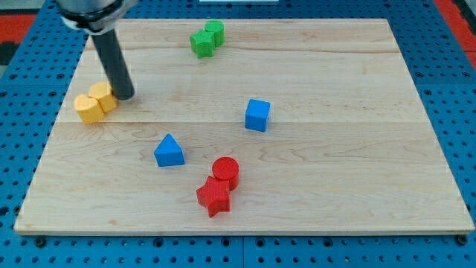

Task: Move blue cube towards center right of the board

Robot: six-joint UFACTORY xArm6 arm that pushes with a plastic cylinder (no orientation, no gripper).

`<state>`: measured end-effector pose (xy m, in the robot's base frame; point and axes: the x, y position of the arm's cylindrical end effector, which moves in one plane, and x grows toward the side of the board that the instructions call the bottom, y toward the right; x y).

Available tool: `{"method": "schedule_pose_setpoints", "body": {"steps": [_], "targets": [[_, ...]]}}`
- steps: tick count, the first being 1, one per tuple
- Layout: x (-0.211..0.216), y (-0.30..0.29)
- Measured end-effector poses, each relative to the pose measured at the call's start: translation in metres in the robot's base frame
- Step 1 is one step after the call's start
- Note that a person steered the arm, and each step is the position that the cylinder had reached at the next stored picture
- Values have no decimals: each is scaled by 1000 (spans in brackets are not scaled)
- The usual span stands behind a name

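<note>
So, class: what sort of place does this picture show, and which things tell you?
Probably a robotics lab bench: a wooden board lies on blue perforated panel, small blocks like the blue cube are scattered on it, and my tip rests beside the yellow blocks.

No readable text anywhere (blocks are unmarked).

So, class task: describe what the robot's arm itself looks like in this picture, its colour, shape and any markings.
Only the arm's end shows: a straight, smooth, dark grey-black cylindrical rod coming down from a wider dark round mount at the view's top left. My tip is its plain, blunt lower end. No cables, labels or markings are visible on it.
</note>
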<state>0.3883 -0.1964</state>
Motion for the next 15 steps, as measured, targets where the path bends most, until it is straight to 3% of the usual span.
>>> {"method": "schedule_pose_setpoints", "body": {"steps": [2,4,6,7,8,9,10,12,14,15], "targets": [[-37,61],[-35,69],[43,94],[55,199],[49,241],[40,241],[8,287],[38,360],[14,410],[31,413]]}}
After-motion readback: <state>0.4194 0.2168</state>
